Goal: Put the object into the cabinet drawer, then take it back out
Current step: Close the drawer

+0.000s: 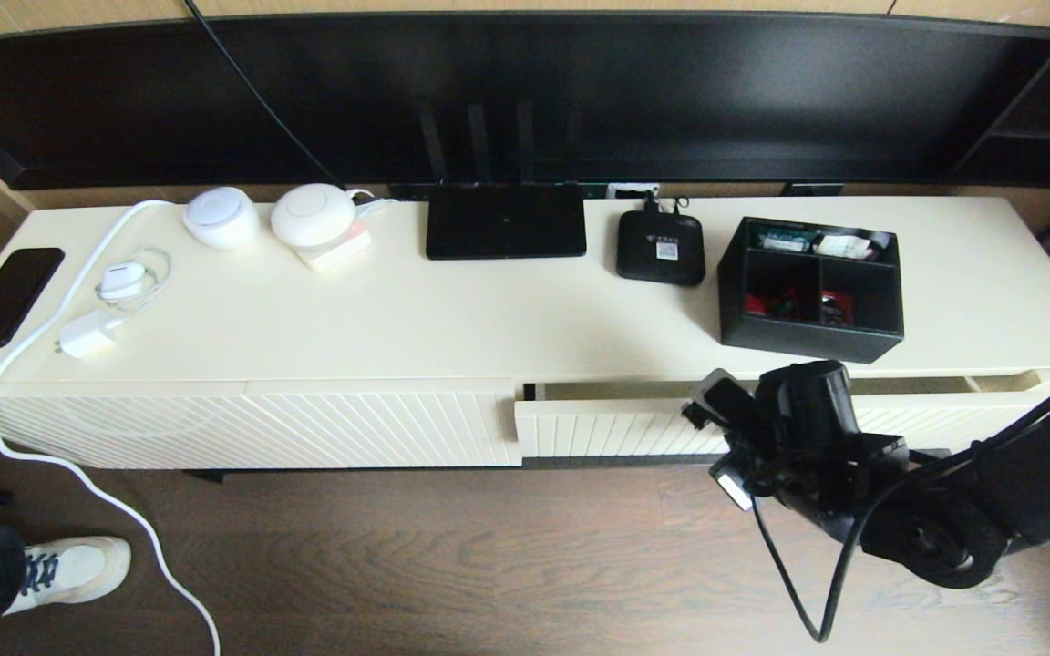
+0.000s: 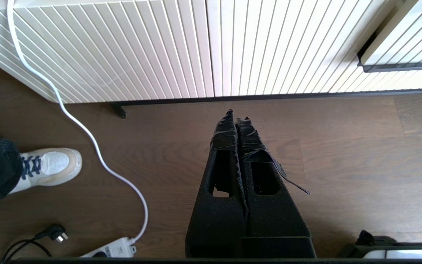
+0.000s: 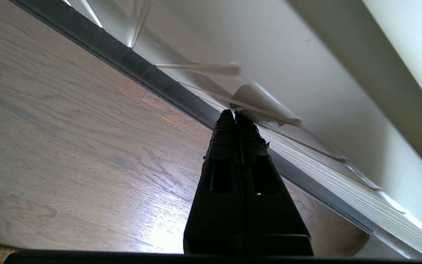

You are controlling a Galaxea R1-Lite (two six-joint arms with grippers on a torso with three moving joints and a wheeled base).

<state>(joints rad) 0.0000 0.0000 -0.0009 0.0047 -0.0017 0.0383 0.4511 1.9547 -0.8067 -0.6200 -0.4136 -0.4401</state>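
The black organiser box [image 1: 810, 290] stands on the cabinet top at the right, with red, green and white items in its compartments. Below it the cabinet drawer [image 1: 616, 428] is pulled out slightly, so a narrow strip of its inside [image 1: 634, 390] shows. My right arm [image 1: 798, 410] hangs in front of the drawer front. In the right wrist view the right gripper [image 3: 234, 112] is shut and empty, its tips at the dark handle bar [image 3: 167, 84]; whether they touch is unclear. My left gripper [image 2: 237, 115] is shut and empty above the floor, before the ribbed front without a handle [image 2: 141, 47].
On the cabinet top are a flat black router [image 1: 505, 233], a small black device [image 1: 661, 247], two white round devices [image 1: 221, 217], a charger with earbuds case [image 1: 124, 281] and a phone [image 1: 7, 296]. A white cable [image 2: 86, 135] and a person's shoe [image 2: 50, 167] are on the floor.
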